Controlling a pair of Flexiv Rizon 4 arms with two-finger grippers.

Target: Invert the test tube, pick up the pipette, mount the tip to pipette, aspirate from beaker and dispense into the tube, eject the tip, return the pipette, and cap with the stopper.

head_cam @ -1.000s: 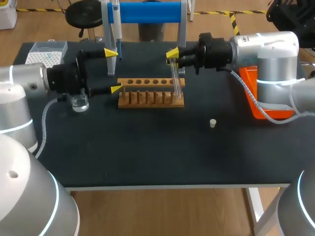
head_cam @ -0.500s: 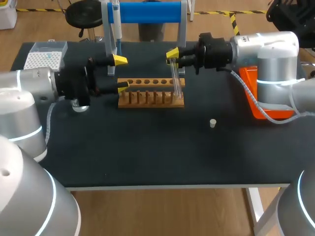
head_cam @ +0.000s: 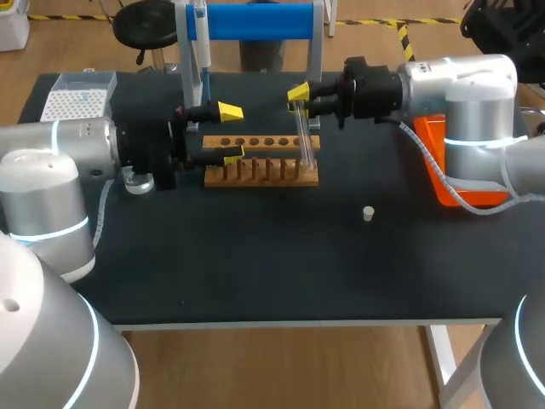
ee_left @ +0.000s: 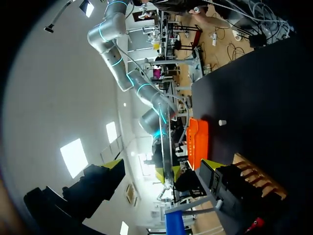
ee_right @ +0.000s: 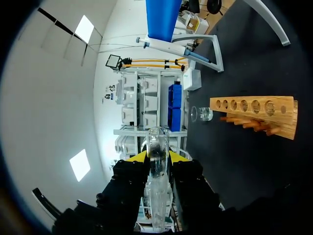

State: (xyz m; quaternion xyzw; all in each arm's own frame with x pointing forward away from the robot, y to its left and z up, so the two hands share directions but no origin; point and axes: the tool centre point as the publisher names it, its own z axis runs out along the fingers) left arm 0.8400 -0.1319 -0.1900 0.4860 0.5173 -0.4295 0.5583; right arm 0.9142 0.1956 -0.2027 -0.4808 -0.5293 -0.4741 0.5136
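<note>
Right gripper (head_cam: 298, 92) is clamping the test tube (head_cam: 304, 141) between its fingers, at the wooden rack's (head_cam: 260, 170) right end. Left gripper (head_cam: 231, 132) is hovering with fingers apart at the rack's left end.

A black desk (head_cam: 255, 273) carries everything. In its far middle stands a wooden rack (head_cam: 255, 175), with its long side running from left to right. The top board of the rack has one row of round holes, and a row of upright pegs stands along its near side. Behind the rack, at the far edge of the desk, is a stand (head_cam: 255, 21) with grey legs and a thick blue bar across the top. At the right side of the desk lies an orange tray (head_cam: 430, 129), only partly visible.
</note>
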